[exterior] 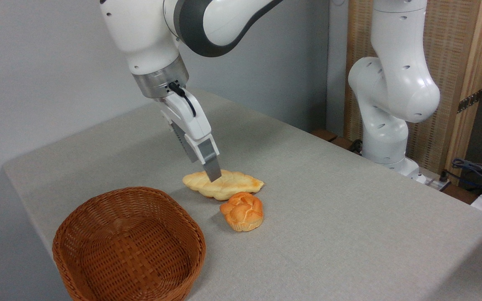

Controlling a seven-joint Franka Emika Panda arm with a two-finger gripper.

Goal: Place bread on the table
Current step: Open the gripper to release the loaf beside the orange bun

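Observation:
The bread (232, 186), a long flat braided loaf, pale yellow with a browned right tip, lies flat on the table (349, 209) near its middle. My gripper (213, 174) slants down from the upper left, and its grey fingertips (212, 169) hover above the loaf left of its middle. Only the near finger shows clearly; the other is hidden behind it, so the gap between them cannot be read. The loaf looks to be resting on the cloth.
A small round orange-brown bun (242, 211) sits just in front of the loaf, almost touching it. A brown wicker basket (129, 246) stands at the front left with nothing in it. A second white arm (391, 92) stands at the back right, with cables (475, 169) beside it.

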